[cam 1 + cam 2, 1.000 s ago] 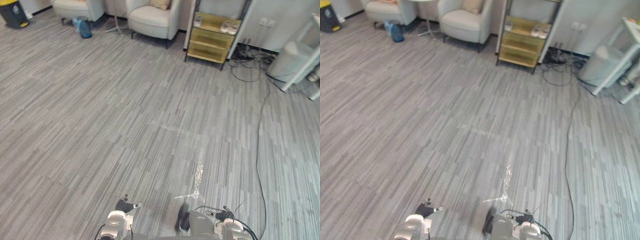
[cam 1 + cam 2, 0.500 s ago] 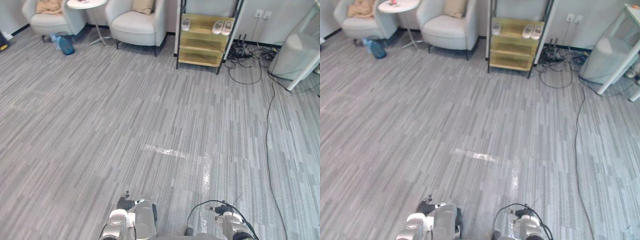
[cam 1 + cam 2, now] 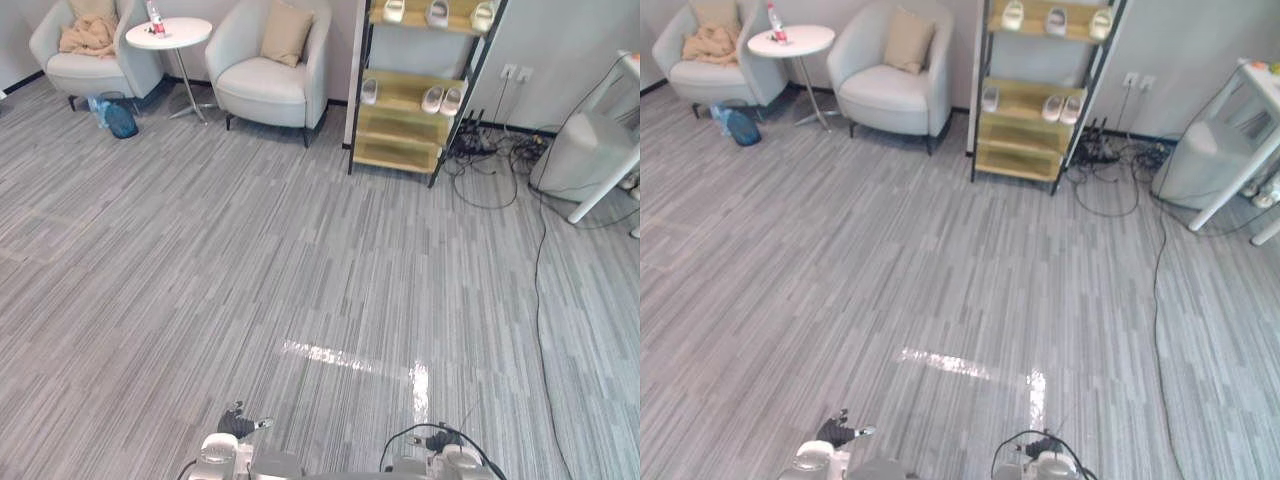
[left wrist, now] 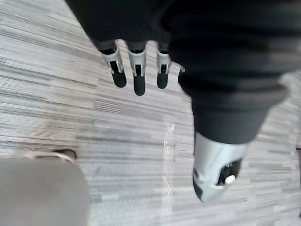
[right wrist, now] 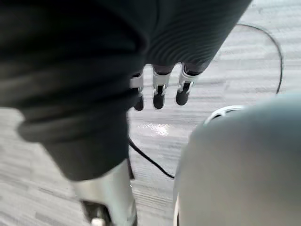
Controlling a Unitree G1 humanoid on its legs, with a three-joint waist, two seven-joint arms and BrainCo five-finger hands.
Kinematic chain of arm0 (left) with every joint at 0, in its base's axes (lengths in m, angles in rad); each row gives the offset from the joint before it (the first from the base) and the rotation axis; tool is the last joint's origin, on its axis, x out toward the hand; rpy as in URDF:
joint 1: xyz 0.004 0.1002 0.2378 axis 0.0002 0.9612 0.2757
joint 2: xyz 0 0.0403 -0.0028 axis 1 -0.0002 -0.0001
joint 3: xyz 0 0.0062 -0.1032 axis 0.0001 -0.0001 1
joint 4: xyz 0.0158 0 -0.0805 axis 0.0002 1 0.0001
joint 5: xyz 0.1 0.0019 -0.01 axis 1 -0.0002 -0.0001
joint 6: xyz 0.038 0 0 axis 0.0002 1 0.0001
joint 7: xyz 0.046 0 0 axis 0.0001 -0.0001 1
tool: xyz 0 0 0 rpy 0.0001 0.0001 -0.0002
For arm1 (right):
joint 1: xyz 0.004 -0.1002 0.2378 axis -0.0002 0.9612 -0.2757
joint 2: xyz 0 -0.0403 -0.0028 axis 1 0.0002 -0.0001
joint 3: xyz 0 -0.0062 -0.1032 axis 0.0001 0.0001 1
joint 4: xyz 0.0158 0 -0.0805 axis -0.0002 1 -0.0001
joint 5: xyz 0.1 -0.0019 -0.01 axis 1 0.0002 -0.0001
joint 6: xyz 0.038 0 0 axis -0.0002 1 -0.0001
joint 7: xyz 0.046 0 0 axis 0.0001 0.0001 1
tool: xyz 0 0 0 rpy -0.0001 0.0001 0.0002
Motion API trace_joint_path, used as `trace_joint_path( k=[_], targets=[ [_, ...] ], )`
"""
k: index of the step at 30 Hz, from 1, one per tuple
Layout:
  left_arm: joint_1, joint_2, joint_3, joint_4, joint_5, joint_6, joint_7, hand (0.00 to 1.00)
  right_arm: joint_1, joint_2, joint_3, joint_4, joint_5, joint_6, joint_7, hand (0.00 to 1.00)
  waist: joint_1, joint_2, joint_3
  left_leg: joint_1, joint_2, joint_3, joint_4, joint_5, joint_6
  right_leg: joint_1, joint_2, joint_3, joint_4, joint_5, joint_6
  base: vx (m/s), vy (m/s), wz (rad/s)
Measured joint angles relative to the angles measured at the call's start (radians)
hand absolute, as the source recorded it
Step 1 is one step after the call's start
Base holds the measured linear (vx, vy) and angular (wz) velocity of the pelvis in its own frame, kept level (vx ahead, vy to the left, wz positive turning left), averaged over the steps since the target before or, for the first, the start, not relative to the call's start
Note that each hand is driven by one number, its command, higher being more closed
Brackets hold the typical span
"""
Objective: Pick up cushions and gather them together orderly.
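Note:
A beige cushion [image 3: 285,33] leans upright against the back of the nearer light armchair [image 3: 262,88] at the far wall. A second beige cushion [image 3: 715,12] stands on the armchair in the far left corner [image 3: 700,75], with a crumpled tan cloth [image 3: 708,45] in front of it. Both lie far across the grey floor from me. My left hand [image 4: 136,70] hangs over the floor, fingers straight, holding nothing. My right hand [image 5: 159,92] hangs the same way, open and holding nothing.
A round white side table [image 3: 168,32] with a bottle stands between the armchairs, a blue bag [image 3: 120,118] beside it. A wooden shoe shelf [image 3: 405,150] stands right of the chairs. Cables [image 3: 500,165] trail over the floor towards a white unit [image 3: 585,150] at the right.
The whole picture has shifted: the camera has swung so that the armchairs, side table and shelf show more fully. Both hands still hang low.

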Motion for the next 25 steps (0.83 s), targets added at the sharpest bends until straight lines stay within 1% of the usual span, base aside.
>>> trace_joint_path(
  k=[1, 2, 3, 5, 6, 7, 8, 9, 10, 11, 12, 13, 14, 15, 16, 17, 18, 19, 21, 23, 25],
  targets=[
    [-0.005, -0.001, 0.000, 0.000, 0.001, -0.001, 0.000, 0.00, 0.001, -0.001, -0.001, 0.001, 0.000, 0.000, 0.000, 0.00, -0.007, -0.007, 0.001, 0.006, 0.008, -0.018, 0.002, -0.013, -0.023, -0.003, 0.028, 0.009, -0.120, 0.064, -0.007, 0.39, -0.261, 0.60],
    [-0.008, 0.000, -0.001, 0.000, 0.002, -0.001, -0.001, 0.00, 0.006, 0.001, -0.001, 0.001, 0.000, 0.001, 0.000, 0.00, -0.011, -0.025, 0.004, 0.015, 0.002, -0.043, 0.008, -0.025, -0.041, 0.014, 0.043, 0.029, -0.197, 0.202, -0.050, 0.31, -0.225, 0.46],
    [-0.010, -0.017, -0.002, 0.007, 0.002, 0.000, -0.002, 0.00, 0.005, -0.008, -0.008, 0.002, 0.000, 0.000, -0.001, 0.00, -0.018, -0.001, 0.008, 0.022, 0.023, -0.066, 0.008, -0.034, -0.054, 0.034, 0.062, 0.013, -0.191, 0.194, -0.054, 0.30, -0.208, 0.29],
    [-0.007, -0.027, 0.001, 0.013, 0.004, -0.002, 0.000, 0.00, 0.002, -0.008, -0.009, 0.000, -0.001, -0.005, -0.003, 0.00, -0.017, 0.024, 0.004, 0.031, 0.058, -0.082, 0.011, -0.035, -0.057, 0.044, 0.099, 0.005, -0.191, 0.149, -0.072, 0.30, -0.194, 0.06],
    [-0.007, -0.027, 0.001, 0.014, 0.005, -0.001, 0.001, 0.00, 0.004, -0.006, -0.011, 0.001, 0.001, -0.007, -0.003, 0.00, -0.017, 0.029, 0.007, 0.032, 0.072, -0.091, 0.018, -0.035, -0.057, 0.055, 0.113, 0.000, -0.193, 0.135, -0.077, 0.28, -0.197, 0.02],
    [-0.008, -0.027, 0.002, 0.014, 0.005, -0.001, 0.001, 0.00, 0.005, -0.001, -0.011, 0.000, 0.004, -0.009, -0.004, 0.00, -0.016, 0.030, 0.007, 0.018, 0.088, -0.101, 0.072, -0.039, -0.064, 0.073, 0.130, -0.004, -0.200, 0.114, -0.087, 0.24, -0.173, 0.12],
    [-0.012, -0.031, 0.002, 0.013, 0.005, -0.001, 0.000, 0.00, 0.006, 0.006, -0.011, -0.001, 0.005, -0.012, -0.005, 0.00, -0.015, 0.032, 0.008, -0.034, 0.104, -0.122, 0.198, -0.048, -0.080, 0.099, 0.143, -0.011, -0.222, 0.102, -0.088, 0.27, -0.168, 0.20],
    [-0.016, -0.039, 0.009, 0.009, 0.005, 0.000, 0.000, 0.00, 0.011, 0.014, -0.009, -0.004, 0.006, -0.014, -0.009, 0.00, -0.018, 0.036, 0.010, -0.086, 0.117, -0.133, 0.330, -0.047, -0.087, 0.126, 0.151, -0.022, -0.241, 0.097, -0.091, 0.22, -0.094, 0.27],
    [-0.017, -0.052, 0.021, -0.008, 0.005, 0.002, 0.000, 0.00, 0.020, 0.015, -0.008, -0.016, 0.007, -0.015, -0.015, 0.00, -0.021, 0.042, 0.013, -0.160, 0.137, -0.137, 0.493, -0.015, -0.111, 0.157, 0.164, -0.034, -0.259, 0.093, -0.098, 0.24, -0.039, 0.19],
    [-0.013, -0.065, 0.021, -0.028, 0.002, 0.002, 0.000, 0.00, 0.030, 0.022, -0.008, -0.038, 0.009, -0.015, -0.022, 0.00, -0.007, 0.048, 0.017, -0.229, 0.166, -0.120, 0.632, -0.031, -0.103, 0.207, 0.174, -0.043, -0.283, 0.090, -0.104, 0.25, -0.002, 0.11],
    [-0.012, -0.070, 0.021, -0.031, 0.000, 0.002, 0.000, 0.00, 0.034, 0.024, -0.009, -0.038, 0.010, -0.015, -0.024, 0.00, -0.006, 0.047, 0.018, -0.253, 0.166, -0.109, 0.638, -0.049, -0.094, 0.233, 0.174, -0.042, -0.299, 0.090, -0.104, 0.31, 0.029, 0.01],
    [-0.011, -0.074, 0.021, -0.034, -0.002, 0.003, 0.000, 0.00, 0.040, 0.026, -0.009, -0.038, 0.014, -0.014, -0.025, 0.00, -0.004, 0.043, 0.018, -0.287, 0.153, -0.091, 0.594, -0.074, -0.092, 0.257, 0.168, -0.039, -0.313, 0.092, -0.101, 0.29, 0.085, -0.11],
    [-0.010, -0.076, 0.021, -0.044, -0.002, 0.003, 0.000, 0.00, 0.040, 0.028, -0.010, -0.039, 0.018, -0.014, -0.028, 0.00, 0.000, 0.042, 0.019, -0.312, 0.131, -0.093, 0.510, -0.076, -0.093, 0.266, 0.158, -0.030, -0.319, 0.092, -0.100, 0.23, 0.115, -0.24],
    [-0.011, -0.076, 0.020, -0.049, -0.002, 0.003, 0.000, 0.00, 0.038, 0.031, -0.010, -0.038, 0.018, -0.014, -0.034, 0.00, 0.006, 0.044, 0.018, -0.324, 0.107, -0.108, 0.384, -0.060, -0.087, 0.268, 0.145, -0.018, -0.319, 0.091, -0.090, 0.16, 0.134, -0.26],
    [-0.010, -0.078, 0.020, -0.049, -0.004, 0.003, 0.001, 0.00, 0.039, 0.028, -0.010, -0.040, 0.018, -0.015, -0.036, 0.00, 0.006, 0.050, 0.015, -0.331, 0.095, -0.126, 0.284, -0.021, -0.088, 0.268, 0.143, -0.011, -0.319, 0.089, -0.074, 0.21, 0.168, -0.39],
    [-0.006, -0.078, 0.020, -0.044, -0.012, 0.004, 0.002, 0.00, 0.043, 0.026, -0.012, -0.039, 0.018, -0.013, -0.042, 0.00, 0.019, 0.036, 0.010, -0.297, 0.060, -0.118, 0.228, 0.036, -0.095, 0.270, 0.129, 0.025, -0.326, 0.089, -0.036, 0.17, 0.130, -0.21],
    [0.003, -0.074, 0.018, -0.043, -0.015, 0.003, 0.003, 0.00, 0.046, 0.029, -0.009, -0.040, 0.018, -0.013, -0.041, 0.00, 0.020, 0.030, 0.009, -0.288, 0.045, -0.119, 0.209, 0.044, -0.088, 0.275, 0.121, 0.031, -0.338, 0.090, -0.035, 0.27, 0.202, 0.02],
    [-0.006, -0.065, 0.008, -0.039, -0.019, 0.003, 0.005, 0.00, 0.062, 0.032, -0.016, -0.038, 0.016, -0.010, -0.042, 0.00, 0.018, 0.014, 0.002, -0.276, 0.014, -0.111, 0.191, 0.051, -0.078, 0.291, 0.090, 0.039, -0.371, 0.091, -0.012, 0.14, 0.116, 0.23],
    [-0.005, -0.060, 0.010, -0.038, -0.020, 0.004, 0.010, 0.00, 0.062, 0.036, -0.032, -0.039, 0.014, -0.005, -0.042, 0.00, 0.022, 0.012, 0.002, -0.265, -0.001, -0.106, 0.189, 0.051, -0.078, 0.307, 0.076, 0.049, -0.376, 0.092, -0.009, 0.19, 0.124, 0.07],
    [0.009, -0.047, 0.011, -0.037, -0.025, 0.006, 0.012, 0.00, 0.066, 0.040, -0.050, -0.039, 0.005, -0.004, -0.042, 0.00, 0.022, 0.011, 0.001, -0.224, -0.010, -0.099, 0.169, 0.051, -0.078, 0.330, 0.069, 0.064, -0.381, 0.092, -0.009, 0.11, 0.046, -0.06],
    [0.016, -0.039, 0.011, -0.037, -0.031, 0.006, 0.014, 0.00, 0.072, 0.044, -0.051, -0.038, 0.004, -0.004, -0.043, 0.00, 0.022, 0.003, -0.011, -0.200, -0.014, -0.097, 0.138, 0.053, -0.074, 0.338, 0.068, 0.073, -0.391, 0.092, -0.008, 0.05, -0.010, -0.07]
  ],
)
